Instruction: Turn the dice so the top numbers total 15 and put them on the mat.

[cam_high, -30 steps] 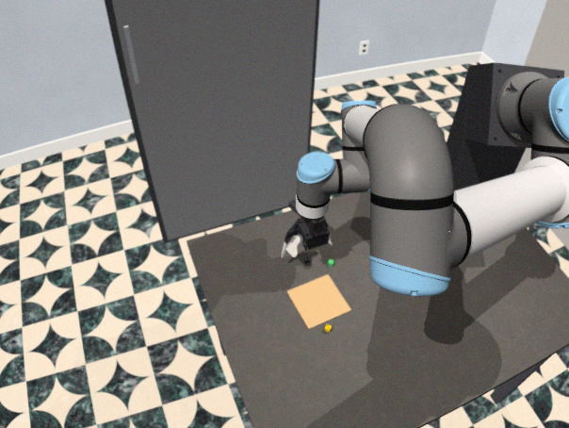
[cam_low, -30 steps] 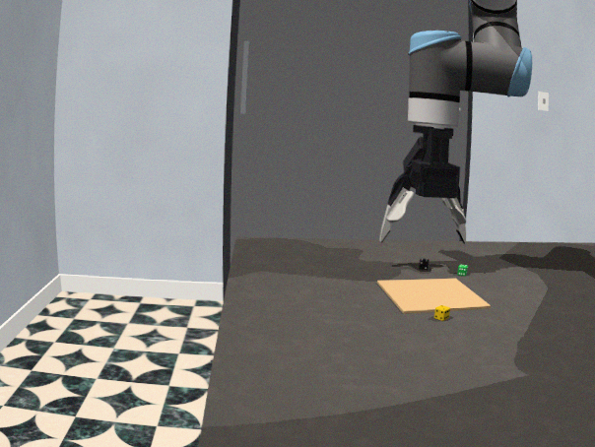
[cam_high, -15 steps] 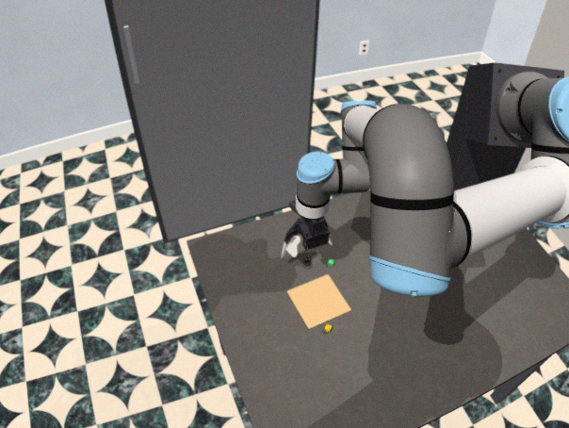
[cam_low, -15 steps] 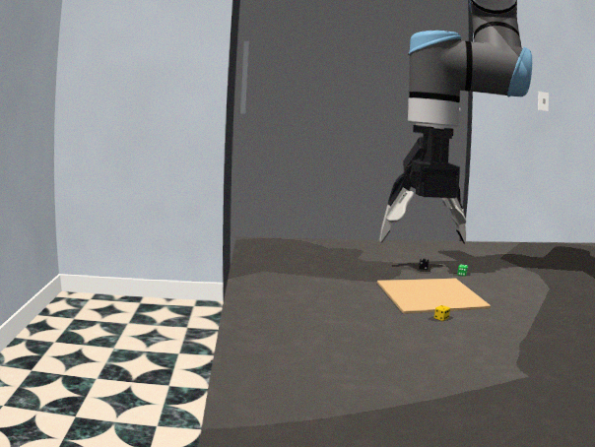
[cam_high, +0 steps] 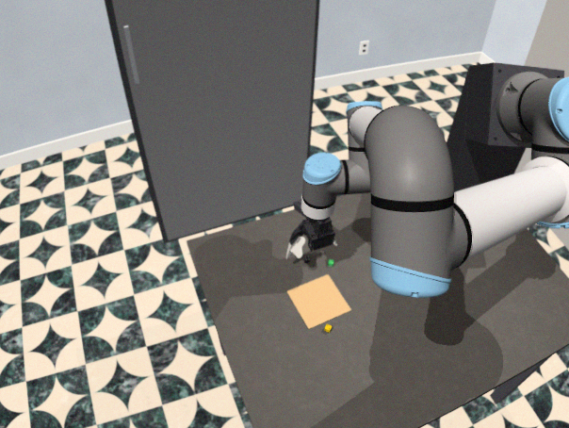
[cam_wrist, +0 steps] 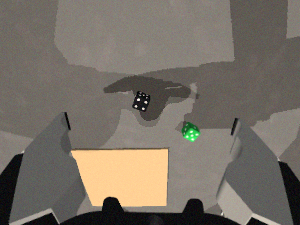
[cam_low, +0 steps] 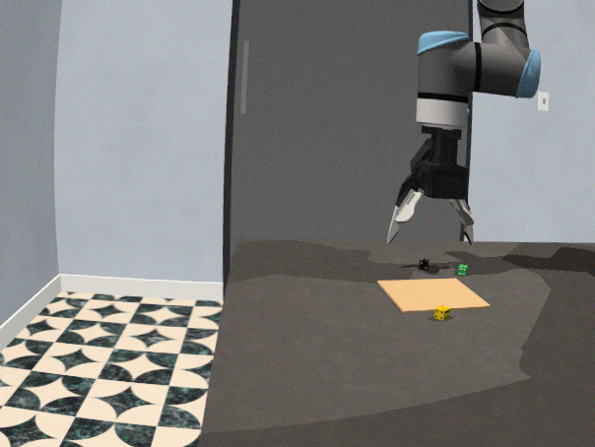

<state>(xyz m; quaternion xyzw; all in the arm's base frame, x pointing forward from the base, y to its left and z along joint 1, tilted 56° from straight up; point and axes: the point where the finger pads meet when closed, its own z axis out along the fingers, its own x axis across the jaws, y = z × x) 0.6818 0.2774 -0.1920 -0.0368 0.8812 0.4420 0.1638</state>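
An orange mat (cam_high: 318, 301) lies flat on the dark table; it also shows in the exterior view (cam_low: 432, 293) and in the wrist view (cam_wrist: 122, 175). A black die (cam_low: 424, 264) sits on the table just beyond the mat, with several white pips on top in the wrist view (cam_wrist: 141, 101). A green die (cam_high: 331, 263) sits beside it, off the mat, and shows in the exterior view (cam_low: 462, 269) and the wrist view (cam_wrist: 190, 132). A yellow die (cam_high: 328, 328) sits just off the mat's near edge, also in the exterior view (cam_low: 441, 312). My gripper (cam_low: 429, 238) hangs open and empty a little above the black die.
A tall dark grey cabinet (cam_high: 217, 108) stands behind the table's far edge. The arm's large elbow (cam_high: 410, 198) hangs over the table's right half. A dark pedestal (cam_high: 499, 123) stands at the far right. The checkered floor lies beyond the table's left edge.
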